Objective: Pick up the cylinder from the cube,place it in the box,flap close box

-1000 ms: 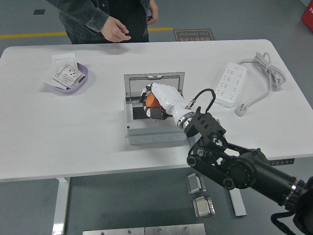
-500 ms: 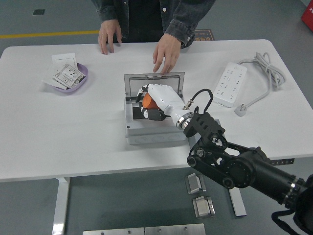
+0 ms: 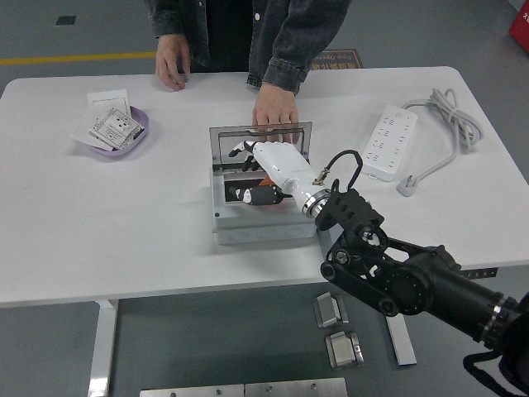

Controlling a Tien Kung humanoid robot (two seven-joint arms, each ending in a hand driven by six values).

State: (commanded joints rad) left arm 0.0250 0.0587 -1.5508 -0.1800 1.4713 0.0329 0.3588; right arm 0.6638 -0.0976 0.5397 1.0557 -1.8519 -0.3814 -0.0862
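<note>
The landmark is the box [image 3: 263, 194], a grey, shallow enclosure at the middle of the white counter [image 3: 124, 231], with its hinged flap [image 3: 260, 141] standing upright along the far edge. The flap is up so that the interior stays accessible from above.

The right hand [image 3: 263, 172] reaches from the near right of the box into its open cavity. Only a sliver of orange, taken to be the cylinder [image 3: 266, 179], shows beneath the white palm, inside the box. The palm covers most of it, but the fingers are spread and have let go. The hand sits low inside the cavity, which fits the placement step.

The cube is partly visible just right of the box, under the arm.

A person's hand [image 3: 275, 107] rests at the top edge of the flap, on the far side of the box, apparently steadying it. The person's other hand [image 3: 172, 70] rests on the counter, far left of the box.

Left of the box stands a purple tray [image 3: 116, 141] holding paper packets. Right of the box lies a white power strip [image 3: 390, 142] with coiled cable. Both stand well apart from the box.

The flap closure is not yet done.
</note>
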